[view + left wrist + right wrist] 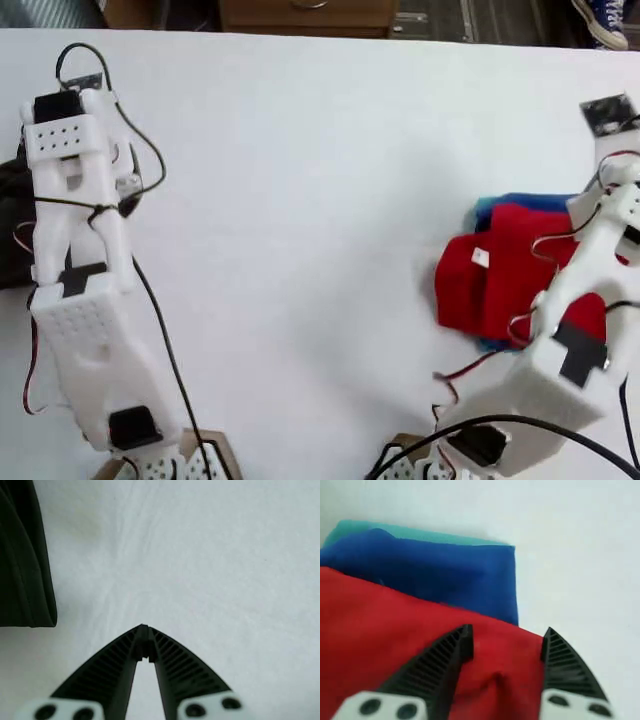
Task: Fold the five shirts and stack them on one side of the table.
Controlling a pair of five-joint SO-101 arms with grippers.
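Right wrist view: right claw (508,630) wide over red shirt (380,625), perhaps touching; left claw (144,630) closed, empty.

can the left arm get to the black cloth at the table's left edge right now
Probably yes: the black folded cloth lies close beside the left gripper, with only bare white table cover between them. The gripper is shut, so it would need to open first.

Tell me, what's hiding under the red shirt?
A blue shirt peeks out from under the red shirt, and a teal one pokes out below the blue. The red shirt covers most of both, so whether more lies underneath can't be seen.
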